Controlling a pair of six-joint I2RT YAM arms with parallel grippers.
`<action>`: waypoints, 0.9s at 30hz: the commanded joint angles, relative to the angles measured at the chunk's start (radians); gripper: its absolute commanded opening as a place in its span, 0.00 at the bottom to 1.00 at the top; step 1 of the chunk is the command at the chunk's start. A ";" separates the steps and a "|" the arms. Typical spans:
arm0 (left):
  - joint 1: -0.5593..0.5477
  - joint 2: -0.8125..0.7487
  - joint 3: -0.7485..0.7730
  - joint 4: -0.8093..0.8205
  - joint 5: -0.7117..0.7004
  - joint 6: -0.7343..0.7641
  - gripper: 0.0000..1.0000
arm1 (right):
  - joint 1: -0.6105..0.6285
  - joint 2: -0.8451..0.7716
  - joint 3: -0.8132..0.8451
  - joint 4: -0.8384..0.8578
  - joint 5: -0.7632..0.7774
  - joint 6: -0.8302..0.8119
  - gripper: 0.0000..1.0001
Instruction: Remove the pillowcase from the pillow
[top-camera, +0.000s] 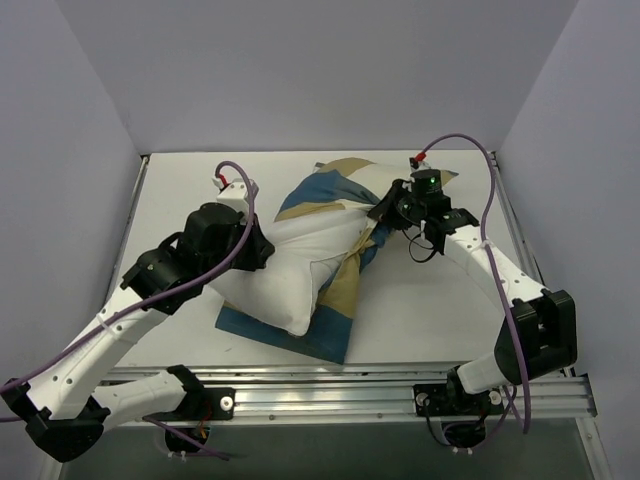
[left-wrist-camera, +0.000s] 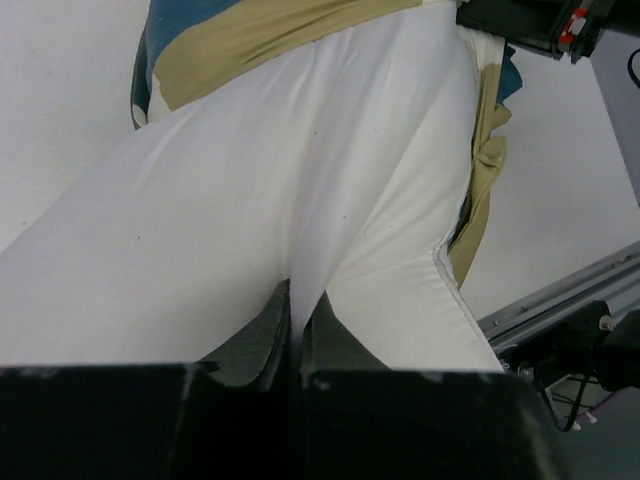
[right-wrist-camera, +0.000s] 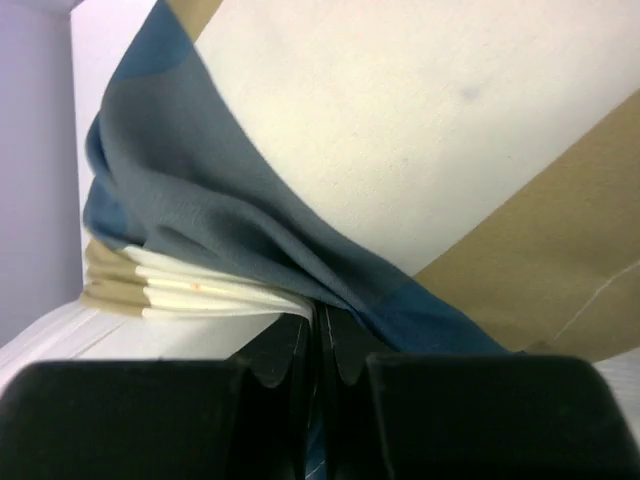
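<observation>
From above, a plump white pillow (top-camera: 285, 270) lies in the middle of a white surface (top-camera: 430, 310), half out of its pillowcase (top-camera: 335, 185), a thin cover in blocks of teal-blue, tan and white. The cover is still bunched over the pillow's far right end, and one flap of it is spread flat under the near end. The left arm (top-camera: 160, 275) reaches in from the left to the bare pillow. The right arm (top-camera: 480, 255) reaches in from the right to the gathered cloth.

The left wrist view shows what the overhead view hides. The left fingers (left-wrist-camera: 265, 340) are pressed together on a raised fold of the pillow's white fabric, which stretches up from them like a ridge. Beyond it lie a tan band and a teal patch of the cover, with the pillow's stitched seam at the right.

The right wrist view shows the right fingers (right-wrist-camera: 285, 355) closed tight on a pinch of teal cloth, with white pleated layers stacked just to the left and broad cream and tan panels filling the rest.

Plain pale grey-lilac walls (top-camera: 300, 70) enclose the surface on the left, far and right sides. A silver metal rail (top-camera: 330, 395) runs along the near edge and carries both arm bases. Purple cables (top-camera: 495, 200) loop along each arm.
</observation>
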 joint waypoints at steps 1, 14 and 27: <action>0.059 -0.166 -0.028 -0.209 -0.049 0.037 0.02 | -0.220 -0.010 -0.020 0.041 0.339 -0.131 0.00; -0.018 0.211 0.190 0.223 0.083 -0.119 0.02 | 0.015 -0.337 -0.143 -0.059 0.069 -0.194 0.69; -0.024 0.468 0.499 0.220 -0.084 -0.140 0.02 | 0.108 -0.667 -0.425 -0.041 -0.271 -0.159 0.91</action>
